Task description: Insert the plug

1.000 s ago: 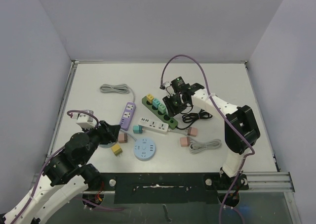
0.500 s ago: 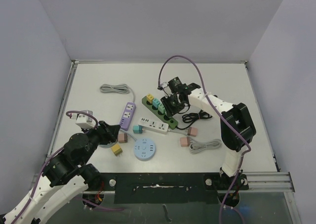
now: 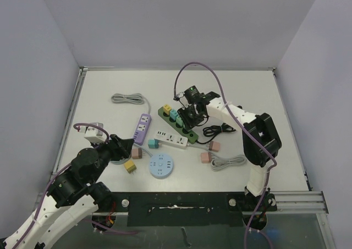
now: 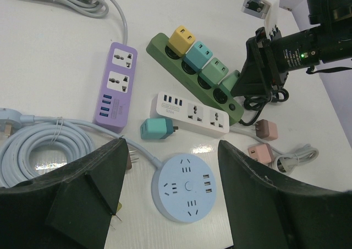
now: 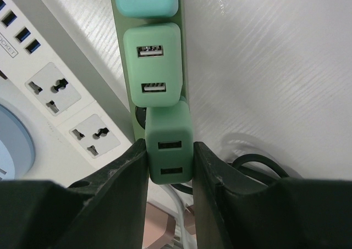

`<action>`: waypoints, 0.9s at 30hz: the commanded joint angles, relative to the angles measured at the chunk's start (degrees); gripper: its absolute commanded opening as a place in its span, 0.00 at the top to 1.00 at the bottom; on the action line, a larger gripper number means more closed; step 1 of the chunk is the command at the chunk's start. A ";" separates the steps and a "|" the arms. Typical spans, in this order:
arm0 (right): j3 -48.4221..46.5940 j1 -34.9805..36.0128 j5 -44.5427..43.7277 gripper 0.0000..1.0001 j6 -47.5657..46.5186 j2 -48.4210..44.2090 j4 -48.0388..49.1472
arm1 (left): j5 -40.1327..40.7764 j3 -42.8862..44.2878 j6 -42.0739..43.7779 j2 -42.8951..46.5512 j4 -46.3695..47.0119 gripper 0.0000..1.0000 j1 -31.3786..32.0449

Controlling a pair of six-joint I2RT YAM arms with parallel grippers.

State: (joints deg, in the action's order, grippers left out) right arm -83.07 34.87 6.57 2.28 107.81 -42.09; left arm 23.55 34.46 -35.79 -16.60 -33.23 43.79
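Top external, walled table (image 3: pixel 99 95), right end effector (image 5: pixel 170 153) clamps plug (image 5: pixel 170 142), left end effector (image 4: pixel 170 144) wide

The right arm (image 3: pixel 242 120) reaches forward and left from its base, with its wrist tipped down over the green strip (image 4: pixel 159 46). The right gripper (image 5: pixel 170 150) has its jaws clamped on a green plug (image 5: pixel 169 142) at the strip's near end. The left arm (image 3: pixel 82 172) sits folded low, well left of the strip, and the left gripper (image 4: pixel 173 166) hovers with its jaws spread.
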 commanded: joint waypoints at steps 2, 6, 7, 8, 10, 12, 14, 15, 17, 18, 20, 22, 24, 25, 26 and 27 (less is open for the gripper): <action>1.32 1.47 -4.40 1.00 2.35 4.27 0.87 | -0.83 0.90 0.46 0.69 2.61 0.35 0.07; 2.95 2.57 -5.56 1.00 3.71 4.82 2.10 | -0.79 0.95 0.37 0.78 2.62 0.35 0.07; 3.52 2.75 -5.83 1.00 4.15 4.91 2.49 | -0.79 0.93 0.37 0.78 2.57 0.35 0.07; 4.10 2.90 -6.26 1.00 4.53 5.06 2.96 | -0.79 0.95 0.37 0.78 2.58 0.35 0.07; 4.98 3.19 -7.40 1.00 5.51 5.64 3.68 | -0.79 0.93 0.37 0.69 2.60 0.35 0.07; 5.75 3.35 -8.15 1.00 6.62 6.55 4.52 | -0.74 0.96 0.37 0.65 2.57 0.35 0.07; 6.15 3.92 -9.68 1.00 7.46 8.02 4.87 | -0.72 0.95 0.37 0.61 2.57 0.35 0.07; 6.16 4.30 -10.30 1.00 7.73 8.96 4.83 | -0.70 0.92 0.37 0.68 2.56 0.35 0.07; 6.15 4.73 -10.52 1.00 8.46 10.95 4.95 | -0.70 0.95 0.37 0.74 2.60 0.35 0.07; 6.33 4.88 -10.36 1.00 8.84 11.77 5.19 | -0.70 0.91 0.37 0.77 2.59 0.35 0.07; 6.67 5.15 -10.01 1.00 9.43 13.47 5.67 | -0.54 0.95 0.37 0.87 2.60 0.35 0.07; 7.03 5.25 -9.34 1.00 9.68 15.79 5.63 | -0.52 0.95 0.37 0.96 2.60 0.35 0.07; 7.42 5.38 -8.67 1.00 9.69 17.80 5.00 | -0.44 0.88 0.41 0.96 2.53 0.35 0.07; 8.05 5.24 -8.64 1.00 9.72 18.47 5.25 | -0.44 0.96 0.39 0.96 2.48 0.35 0.07; 8.66 5.09 -8.48 1.00 9.86 18.96 5.73 | -0.44 0.96 0.30 0.96 2.52 0.35 0.07; 9.27 4.97 -7.92 1.00 9.73 19.43 6.11 | -0.41 0.94 0.28 0.96 2.48 0.35 0.07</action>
State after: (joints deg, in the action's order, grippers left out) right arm -82.08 39.55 -3.51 8.47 111.28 -40.60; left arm 23.57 34.46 -35.79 -16.14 -33.23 43.79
